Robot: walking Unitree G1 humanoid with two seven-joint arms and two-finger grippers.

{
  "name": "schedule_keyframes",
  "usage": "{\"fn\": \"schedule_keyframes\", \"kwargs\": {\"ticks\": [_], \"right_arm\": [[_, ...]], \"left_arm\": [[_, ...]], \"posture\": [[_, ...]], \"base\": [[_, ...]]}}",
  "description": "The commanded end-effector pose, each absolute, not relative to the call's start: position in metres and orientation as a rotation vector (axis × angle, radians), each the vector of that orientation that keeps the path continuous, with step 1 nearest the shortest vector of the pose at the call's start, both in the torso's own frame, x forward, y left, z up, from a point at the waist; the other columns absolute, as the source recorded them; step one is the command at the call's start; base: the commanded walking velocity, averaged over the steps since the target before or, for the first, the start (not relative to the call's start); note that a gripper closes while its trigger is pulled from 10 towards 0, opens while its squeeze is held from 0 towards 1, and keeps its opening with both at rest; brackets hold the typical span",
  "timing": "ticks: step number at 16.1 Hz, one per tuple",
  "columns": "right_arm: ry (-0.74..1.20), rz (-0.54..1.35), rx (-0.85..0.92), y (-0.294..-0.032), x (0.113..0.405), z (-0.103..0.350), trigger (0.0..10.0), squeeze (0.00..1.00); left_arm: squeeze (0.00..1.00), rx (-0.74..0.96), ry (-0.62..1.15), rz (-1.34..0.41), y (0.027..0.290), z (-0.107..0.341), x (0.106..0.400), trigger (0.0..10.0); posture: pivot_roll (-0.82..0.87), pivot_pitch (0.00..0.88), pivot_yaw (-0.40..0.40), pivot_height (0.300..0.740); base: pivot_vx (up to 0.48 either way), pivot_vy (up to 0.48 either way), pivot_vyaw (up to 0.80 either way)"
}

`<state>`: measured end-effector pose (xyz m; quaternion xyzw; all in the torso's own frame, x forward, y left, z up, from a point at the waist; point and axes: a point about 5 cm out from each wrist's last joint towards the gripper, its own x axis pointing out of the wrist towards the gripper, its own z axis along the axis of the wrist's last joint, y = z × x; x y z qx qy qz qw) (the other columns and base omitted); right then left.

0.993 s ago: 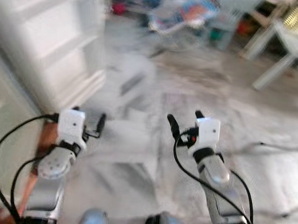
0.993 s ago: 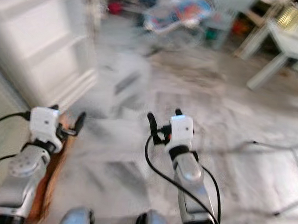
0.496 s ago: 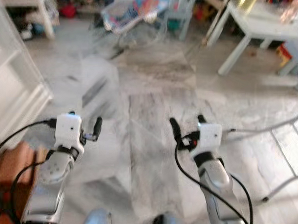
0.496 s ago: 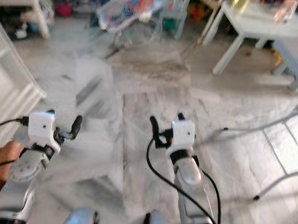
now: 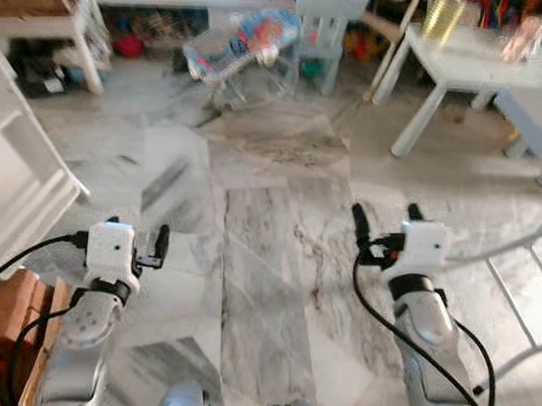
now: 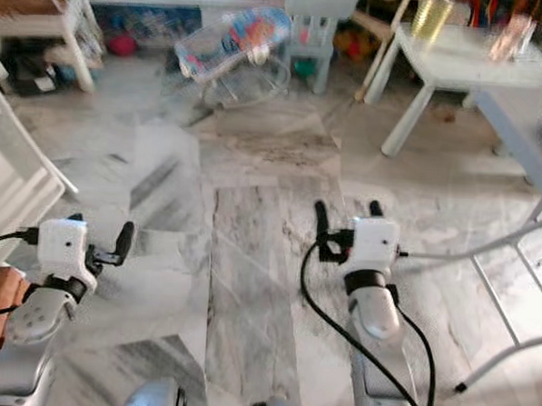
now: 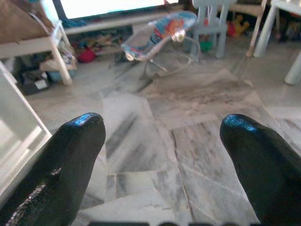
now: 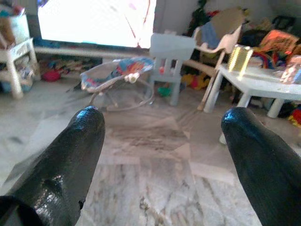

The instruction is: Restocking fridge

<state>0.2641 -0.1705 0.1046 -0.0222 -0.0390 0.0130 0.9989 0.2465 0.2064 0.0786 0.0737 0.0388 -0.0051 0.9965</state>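
Both arms reach forward over the grey marble floor (image 5: 268, 257). The left end effector (image 5: 137, 240) and the right end effector (image 5: 384, 223) each hold their black fingers spread, gripping nothing. Well ahead of the right one stands a white worktop (image 5: 478, 64); ahead between them, a baby bouncer (image 5: 243, 47) beside a small pale chair (image 5: 323, 24).

glossy marble floor (image 5: 268, 257), glossy black fingers (image 7: 70, 160)
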Motion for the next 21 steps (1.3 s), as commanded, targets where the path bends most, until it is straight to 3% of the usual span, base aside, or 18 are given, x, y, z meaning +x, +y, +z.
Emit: {"fn": "schedule_keyframes", "kwargs": {"ticks": [1,7,13,21], "right_arm": [[-0.075,0.007,-0.046,-0.174,0.26,0.104,10.0,0.0],[0.017,-0.003,-0.064,-0.174,0.239,0.082,10.0,0.0],[-0.062,0.046,-0.057,-0.169,0.258,0.103,10.0,0.0],[-0.045,0.064,-0.061,-0.163,0.257,0.097,10.0,0.0]], "left_arm": [[0.0,0.162,0.073,-0.003,0.207,0.077,0.244,10.0],[0.0,0.175,0.083,-0.091,0.196,0.073,0.242,10.0],[0.0,0.136,0.05,-0.078,0.191,0.079,0.253,10.0],[0.0,0.102,0.048,-0.111,0.177,0.076,0.256,10.0]], "posture": [[0.1,0.005,-0.025,0.74],[0.08,0.057,-0.026,0.74],[0.07,0.073,-0.045,0.74],[0.07,0.073,-0.052,0.74]], "base": [[0.0,0.0,0.0],[0.054,0.0,0.0],[0.409,0.0,0.0],[0.418,0.0,-0.76]]}}
